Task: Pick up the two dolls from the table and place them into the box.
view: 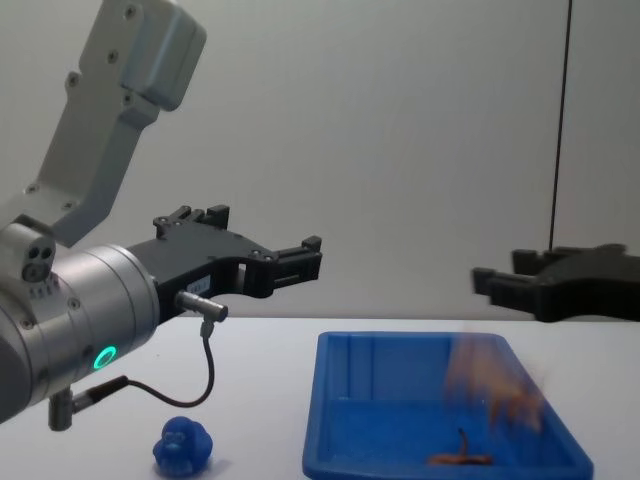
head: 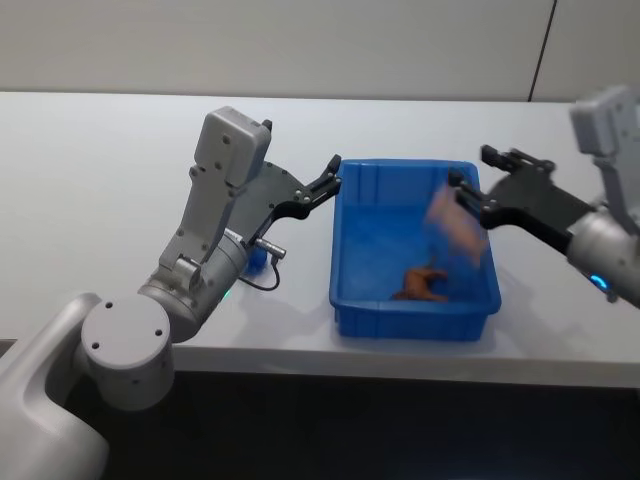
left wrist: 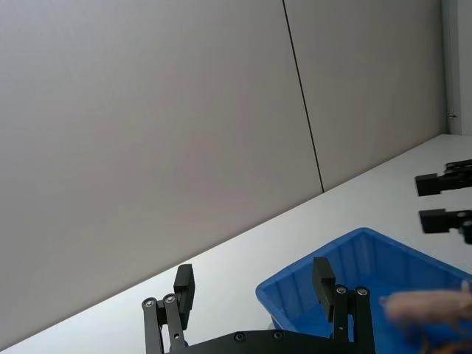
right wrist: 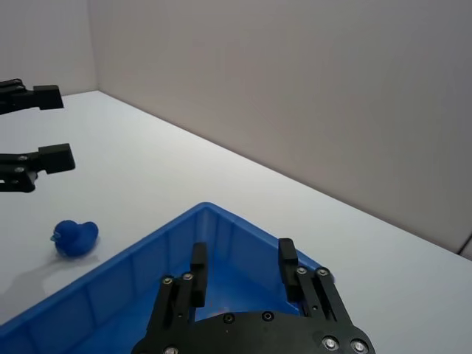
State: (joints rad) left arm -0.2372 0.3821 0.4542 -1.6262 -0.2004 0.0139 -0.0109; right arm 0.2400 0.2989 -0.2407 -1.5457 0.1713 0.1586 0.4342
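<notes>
1. The right claw hangs at the right of the head view, over the right wall of the box. It is about half open, with nothing between its fingers.
2. Just below it, the pale-pink pig-like soft doll shows as a blurred streak. It is clear of the claw and inside the outline of the shallow rectangular bright-blue plastic box. In the chest view the doll appears above the box floor, at the lower right of the frame.
3. A small brown-orange thing lies on the box floor near the front wall. What it is cannot be told.
4. The left claw is in the air at the centre of the head view, just beside the far left corner of the box. It is spread wide and holds nothing.
5. The small rounded bright-blue animal doll sits on the flat white worktop at the lower left of the chest view. It is to the left of the box, apart from it, and beneath the left arm.
</notes>
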